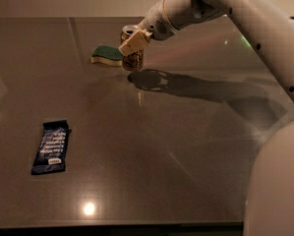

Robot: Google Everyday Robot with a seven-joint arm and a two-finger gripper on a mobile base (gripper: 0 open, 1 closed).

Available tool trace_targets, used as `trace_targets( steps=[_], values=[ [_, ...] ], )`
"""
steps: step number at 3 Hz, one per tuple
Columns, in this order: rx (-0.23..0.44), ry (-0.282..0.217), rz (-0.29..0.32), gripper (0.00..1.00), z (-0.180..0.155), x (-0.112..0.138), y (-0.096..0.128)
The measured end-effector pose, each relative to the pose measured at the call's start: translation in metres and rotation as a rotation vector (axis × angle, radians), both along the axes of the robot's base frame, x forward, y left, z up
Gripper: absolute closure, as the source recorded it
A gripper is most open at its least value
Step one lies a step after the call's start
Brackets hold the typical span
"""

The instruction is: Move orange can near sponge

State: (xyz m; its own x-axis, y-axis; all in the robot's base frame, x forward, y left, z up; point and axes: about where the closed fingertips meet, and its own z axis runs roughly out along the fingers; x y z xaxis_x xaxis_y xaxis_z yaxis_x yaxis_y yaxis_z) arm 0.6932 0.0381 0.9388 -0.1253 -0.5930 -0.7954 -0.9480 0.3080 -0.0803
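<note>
Brown-orange with a silver top, the can [133, 62] is being held upright at the far side of the table [176, 161]. It is just right of the sponge [106, 54], so close that the two are touching or nearly so. The sponge is lying flat, its green face up and a pale edge showing toward the camera.

The gripper [129, 36] is reaching in from the upper right and is gripping the can's upper half. One pale finger [134, 42] is lying across the can's near side, with the silver rim showing above and behind it. The other finger is hiding behind the can. Whether the can's base is resting on the table or hanging just clear of it cannot be told.

The white arm [245, 14] is stretching back to the right edge, and its dark shadow [186, 85] is falling on the table just right of the can.

A dark blue wrapper [50, 146] is lying flat well apart from them, at the near left.
</note>
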Motion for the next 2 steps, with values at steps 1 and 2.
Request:
trace_targets(
  steps=[1, 2],
  values=[
    [-0.008, 0.017, 0.007, 0.84, -0.0146, 0.0099, 0.0072],
    [-0.024, 0.035, 0.003, 0.61, -0.0241, 0.0173, 0.0120]
  ],
)
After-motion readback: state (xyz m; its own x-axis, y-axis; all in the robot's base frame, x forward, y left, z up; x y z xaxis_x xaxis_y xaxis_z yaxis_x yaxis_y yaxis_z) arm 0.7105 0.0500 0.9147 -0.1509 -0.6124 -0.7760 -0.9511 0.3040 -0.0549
